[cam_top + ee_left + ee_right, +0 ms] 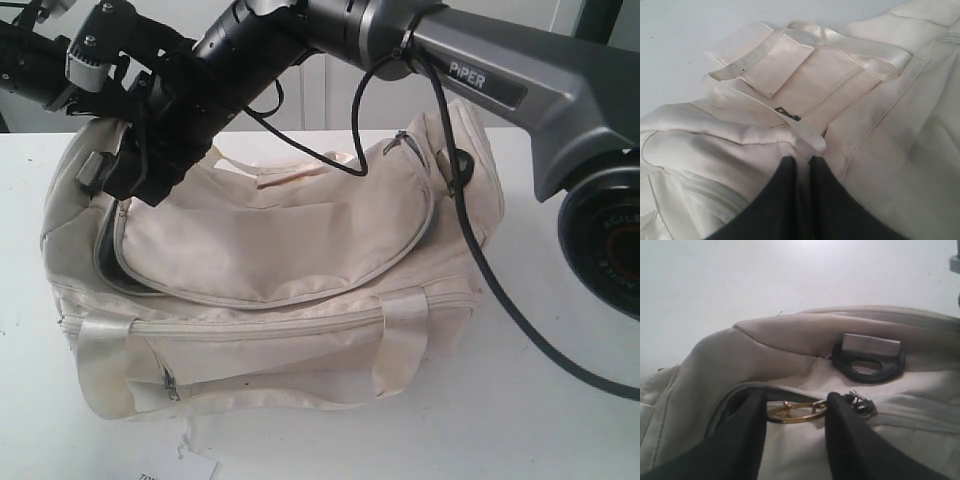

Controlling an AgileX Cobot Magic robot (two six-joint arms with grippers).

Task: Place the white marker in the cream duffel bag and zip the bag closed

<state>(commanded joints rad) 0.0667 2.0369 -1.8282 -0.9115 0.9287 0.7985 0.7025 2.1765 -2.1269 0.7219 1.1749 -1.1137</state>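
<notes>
Presently: cream duffel bag lies on the white table, with its front pocket zip and satin straps towards the exterior camera. The bag's left and right ends stand about equally high. White marker: shows in no view, so its place cannot be told. At the left end a silver zip slider sits on the curved top zip, near a black clip that hangs from a grey webbing tab. A gold ring lies just beside the slider. Right gripper: jaws part-way open, and the ring spans the gap from one finger to the other. Whether the ring is truly clamped cannot be told. A dark slit of unzipped opening shows beside the far finger. Left gripper: jaws almost together, tips buried in a bunched fold of bag fabric, which looks pinched between them. Beyond it lie a strap wrap and a small black zip pull. The right arm reaches across over the bag from the right, its black cable trailing down onto the table.
</notes>
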